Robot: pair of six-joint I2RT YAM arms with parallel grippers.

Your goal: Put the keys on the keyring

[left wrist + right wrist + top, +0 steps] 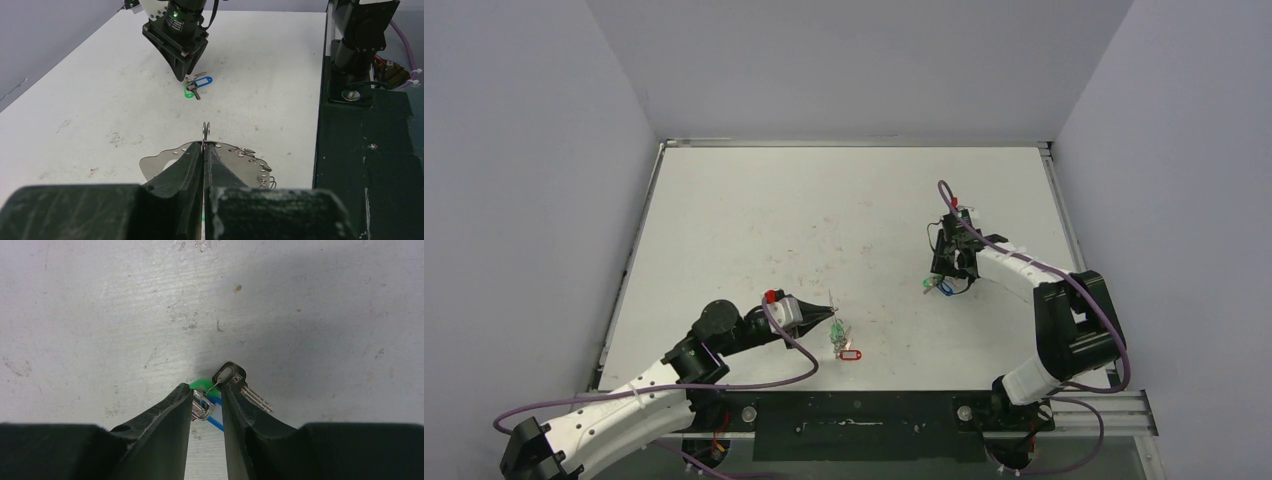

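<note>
Left arm lies low, stretched from its base toward the middle, with the left tool [829, 318] pointing right across the surface [754, 220]. Its jaws are pressed tight on a wire loop at the rim of the keyring [235, 156], near the front middle of the surface, and a red tag [852, 353] is just beside it. On the other side, the right arm rises, bends at the elbow and reaches left, the right tool [206, 392] aimed down over the keys [229, 376]. There's a narrow gap between its jaws, with a green tag [201, 385] and a blue tag [216, 423] peeking through. Pinched or not, can't tell.
</note>
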